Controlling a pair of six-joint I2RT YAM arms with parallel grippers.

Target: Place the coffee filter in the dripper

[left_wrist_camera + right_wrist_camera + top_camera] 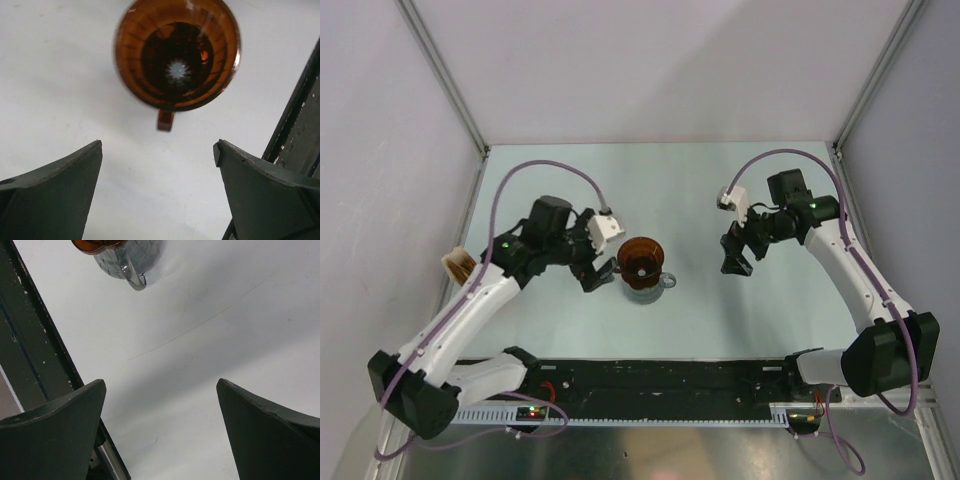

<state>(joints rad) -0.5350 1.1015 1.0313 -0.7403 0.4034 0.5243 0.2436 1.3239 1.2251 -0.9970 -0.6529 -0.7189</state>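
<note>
The reddish-brown translucent plastic cone dripper [640,260] sits mouth-up on a clear glass jug [135,257], ready for a paper filter I cannot spot; left tool [598,273], beside it, and right tool [735,262] gape empty.

Dripper [640,257] atop jug [646,290] at centre, left end effector [600,275] just left, right end effector [736,264] well right.

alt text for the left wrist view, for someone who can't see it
A reddish-brown translucent dripper seen from above against a white table, its small handle pointing toward the camera and a pale hole at its centre. The left gripper is open below it, dark fingers at both lower corners, holding nothing.
</note>
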